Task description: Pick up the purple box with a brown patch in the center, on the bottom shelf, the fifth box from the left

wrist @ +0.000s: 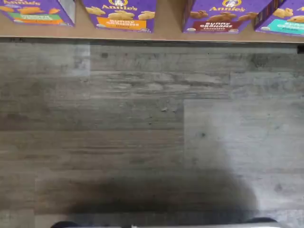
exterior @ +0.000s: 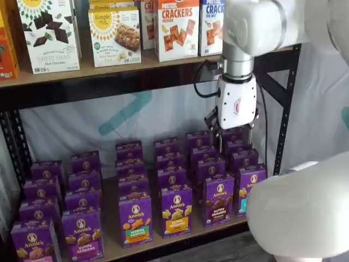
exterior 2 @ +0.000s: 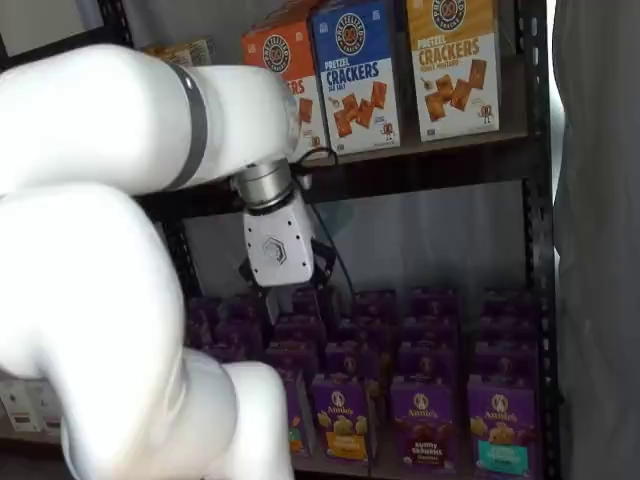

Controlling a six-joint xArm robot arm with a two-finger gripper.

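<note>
The purple box with a brown patch (exterior: 219, 199) stands at the front of the bottom shelf, labelled Bunny Grahams Chocolate. It also shows in a shelf view (exterior 2: 420, 420) and in the wrist view (wrist: 218, 19) at the shelf's edge. My gripper (exterior: 233, 136) hangs on its white body out in front of the shelf, well clear of the boxes. A gap shows between its two black fingers and nothing is held. In a shelf view (exterior 2: 290, 288) the fingers show below the white body.
Purple boxes with orange (exterior: 176, 210), green (exterior: 135, 220) and teal (exterior: 250, 188) patches stand beside it. Cracker boxes (exterior: 177, 27) fill the upper shelf (exterior: 109, 76). A black upright (exterior: 286, 103) stands at right. Large white arm links (exterior: 300, 213) lie in front. Grey plank floor (wrist: 142, 133) lies below.
</note>
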